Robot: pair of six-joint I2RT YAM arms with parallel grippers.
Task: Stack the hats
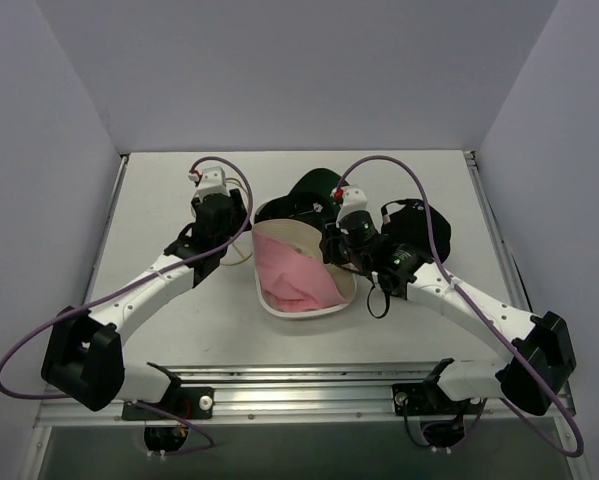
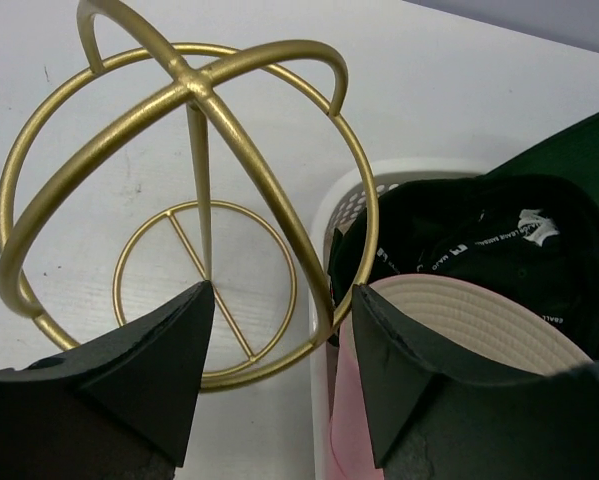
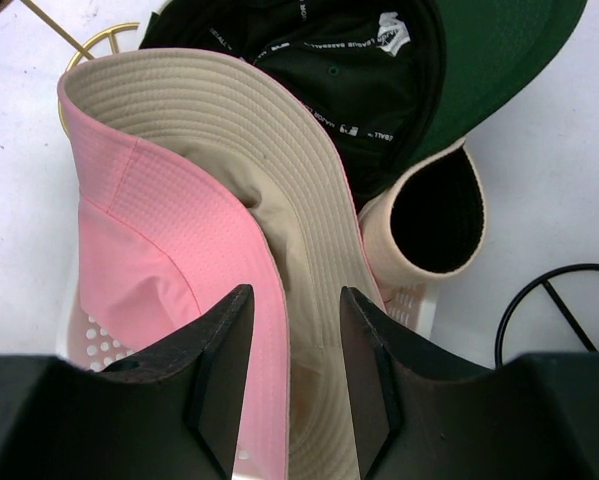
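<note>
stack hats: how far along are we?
Done: pink hat and dark green cap already lie piled in the white basket. In hand: right gripper is part open at the pink hat's edge; left gripper hangs open by the gold wire stand, holding nothing. Left: the pile looks loose and tilted, not neatly nested.

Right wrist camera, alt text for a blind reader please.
The right claw is part open at the brim of a pink fabric bucket hat, beige inside, standing in a white perforated plastic tray. Behind it lies a dark green cap with white logo.
</note>
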